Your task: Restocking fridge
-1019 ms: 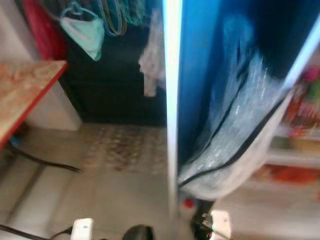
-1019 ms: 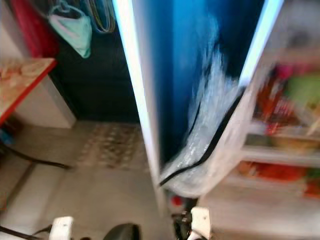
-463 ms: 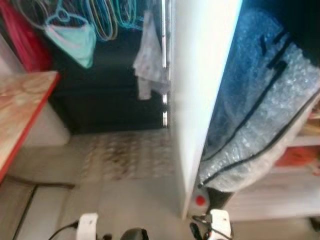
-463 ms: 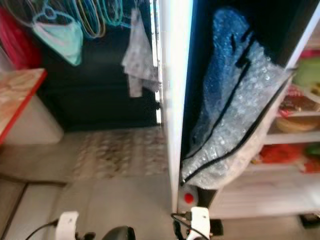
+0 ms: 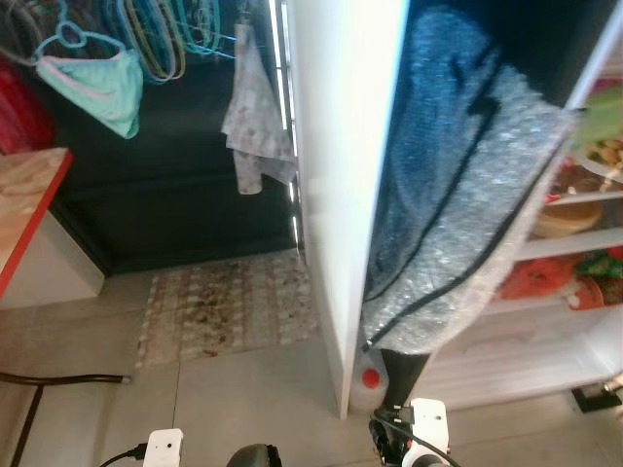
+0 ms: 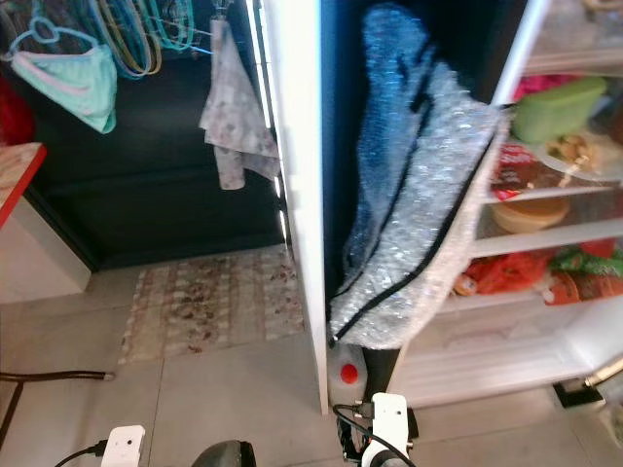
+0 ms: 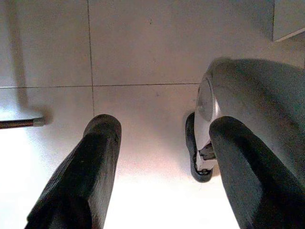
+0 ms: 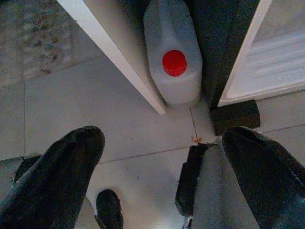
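Fridge (image 6: 545, 243) open at right, shelves cut off by frame edge; contents partly hidden behind silver bubble-wrap bag (image 6: 414, 224) hanging on door (image 6: 297, 195), long axis near vertical. One white jug (image 8: 174, 52), red cap, upright on floor between door and fridge base. One rug (image 5: 229, 306), some cloths (image 5: 255, 122). Left gripper (image 7: 159, 167) jaws wide apart, empty, above floor tiles. Right gripper (image 8: 162, 176) jaws wide apart, empty, in front of jug.

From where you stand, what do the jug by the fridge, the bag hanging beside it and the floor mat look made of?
The jug looks like translucent white plastic with a glossy red screw cap. The hanging bag looks like silvery bubble-wrap foil, dimpled and shiny, edged with black trim. The floor mat seems woven fabric, matte with a faded pattern.
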{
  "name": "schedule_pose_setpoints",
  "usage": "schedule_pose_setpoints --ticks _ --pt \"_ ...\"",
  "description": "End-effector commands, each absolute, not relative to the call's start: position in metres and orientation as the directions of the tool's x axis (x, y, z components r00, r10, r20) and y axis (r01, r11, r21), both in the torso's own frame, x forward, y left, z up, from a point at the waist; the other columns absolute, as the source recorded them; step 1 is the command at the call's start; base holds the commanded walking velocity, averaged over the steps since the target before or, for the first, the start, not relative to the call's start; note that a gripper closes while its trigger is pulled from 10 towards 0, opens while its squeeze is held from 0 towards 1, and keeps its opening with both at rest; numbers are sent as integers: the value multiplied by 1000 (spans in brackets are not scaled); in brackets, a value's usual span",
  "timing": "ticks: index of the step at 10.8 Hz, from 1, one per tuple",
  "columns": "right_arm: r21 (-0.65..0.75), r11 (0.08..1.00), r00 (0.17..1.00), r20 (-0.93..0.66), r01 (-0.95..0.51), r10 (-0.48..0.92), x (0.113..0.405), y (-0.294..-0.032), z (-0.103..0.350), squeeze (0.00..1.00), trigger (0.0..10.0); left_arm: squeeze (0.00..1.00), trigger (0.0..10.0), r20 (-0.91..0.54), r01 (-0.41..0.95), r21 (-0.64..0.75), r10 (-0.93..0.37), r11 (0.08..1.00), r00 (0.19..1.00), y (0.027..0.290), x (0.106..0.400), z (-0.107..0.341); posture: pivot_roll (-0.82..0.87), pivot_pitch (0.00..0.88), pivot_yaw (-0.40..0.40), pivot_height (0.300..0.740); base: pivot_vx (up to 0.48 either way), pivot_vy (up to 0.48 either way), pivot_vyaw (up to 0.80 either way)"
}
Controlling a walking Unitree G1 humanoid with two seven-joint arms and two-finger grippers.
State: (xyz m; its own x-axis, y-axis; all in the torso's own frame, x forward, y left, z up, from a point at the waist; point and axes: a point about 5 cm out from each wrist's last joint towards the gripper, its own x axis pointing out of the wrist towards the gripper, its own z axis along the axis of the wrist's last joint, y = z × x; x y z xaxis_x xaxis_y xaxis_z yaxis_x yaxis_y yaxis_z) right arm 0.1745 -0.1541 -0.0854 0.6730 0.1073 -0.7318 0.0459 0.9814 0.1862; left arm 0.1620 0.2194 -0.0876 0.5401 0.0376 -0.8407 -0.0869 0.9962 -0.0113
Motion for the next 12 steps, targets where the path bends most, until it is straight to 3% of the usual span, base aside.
schedule_pose_setpoints --ticks 1,5,10,12 --pt "184 977 552 -828 107 95 136 -156 -103 0 10000 0 10000 -852 -96 -7 45 995 522 222 158 -89 80 77 92 678 0 0 0" --pt "181 977 549 -831 114 90 137 -156 -103 0 10000 0 10000 -850 -92 -4 45 996 524 222 159 -88 82 81 91 740 0 0 0" --pt "174 979 552 -829 107 87 138 -161 -102 0 10000 0 10000 -848 -99 -16 39 995 529 217 161 -89 83 75 69 740 0 0 0" --pt "175 979 553 -829 106 88 138 -162 -102 0 10000 0 10000 -848 -105 -19 39 994 528 216 160 -89 81 74 65 740 -291 0 0"
